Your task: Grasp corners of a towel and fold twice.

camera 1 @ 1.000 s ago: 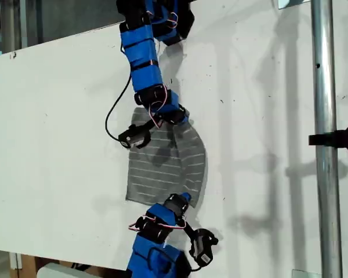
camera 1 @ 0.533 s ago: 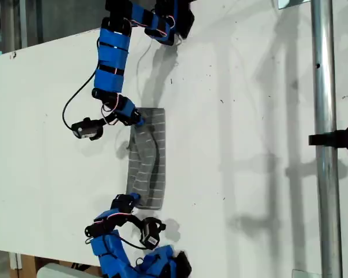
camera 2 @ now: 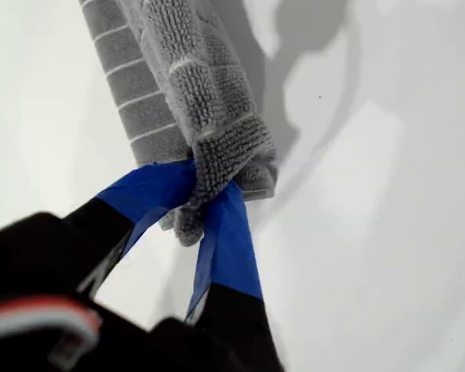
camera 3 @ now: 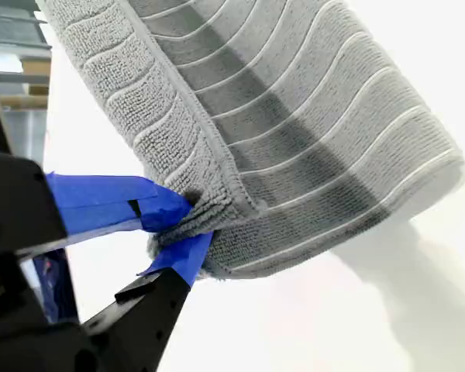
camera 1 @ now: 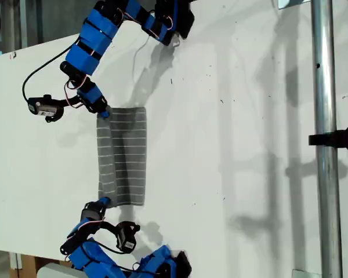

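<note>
Two claws, my first claw (camera 2: 205,203) and my second claw (camera 3: 178,232), each clenched on the towel's (camera 1: 123,156) corners.

The towel (camera 1: 123,156) is mid-grey terry crossed by thin pale, nearly white parallel stripes, with a darker grey shadow band along its fold. My first gripper (camera 2: 205,203) has bright blue fingertips on a black body; my second gripper (camera 3: 178,229) shows the same blue on black. The table (camera 1: 249,116) is plain white with faint dark specks.
</note>
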`<state>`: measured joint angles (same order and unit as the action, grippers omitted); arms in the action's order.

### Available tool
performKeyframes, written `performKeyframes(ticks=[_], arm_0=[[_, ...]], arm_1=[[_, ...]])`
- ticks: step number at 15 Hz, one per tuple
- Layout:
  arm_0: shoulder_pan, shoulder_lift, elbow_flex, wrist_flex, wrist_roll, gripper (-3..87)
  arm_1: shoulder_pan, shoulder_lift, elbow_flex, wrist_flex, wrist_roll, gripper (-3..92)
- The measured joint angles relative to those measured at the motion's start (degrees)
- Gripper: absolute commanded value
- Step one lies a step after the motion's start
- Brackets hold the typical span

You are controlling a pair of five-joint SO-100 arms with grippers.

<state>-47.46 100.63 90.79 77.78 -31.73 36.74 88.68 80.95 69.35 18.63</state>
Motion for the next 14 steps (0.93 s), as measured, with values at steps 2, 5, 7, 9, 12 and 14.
performKeyframes(ticks=[2,5,7,9,12,14], arm_0=[[1.4,0.0,5.4,-2.8,-2.1,-2.8],[5.1,-0.8,15.0,-10.5,-6.2,-2.8],[5.4,-1.4,20.0,-14.7,-8.3,-2.8],[5.8,-2.5,22.2,-17.0,-8.7,-2.8],[5.8,-3.6,23.4,-18.5,-8.7,-2.7],[5.8,-4.4,23.5,-18.8,-9.0,-2.4]], arm_1=[[-4.0,0.1,2.5,0.0,2.0,-0.3],[-8.3,0.0,9.9,-1.7,6.8,-0.3],[-10.0,-2.3,12.4,-3.9,8.7,-0.3],[-10.5,-6.1,13.1,-6.3,9.1,-0.3],[-10.2,-11.5,13.1,-9.1,9.8,-0.3],[-8.7,-13.4,13.1,-9.8,10.7,14.6]])
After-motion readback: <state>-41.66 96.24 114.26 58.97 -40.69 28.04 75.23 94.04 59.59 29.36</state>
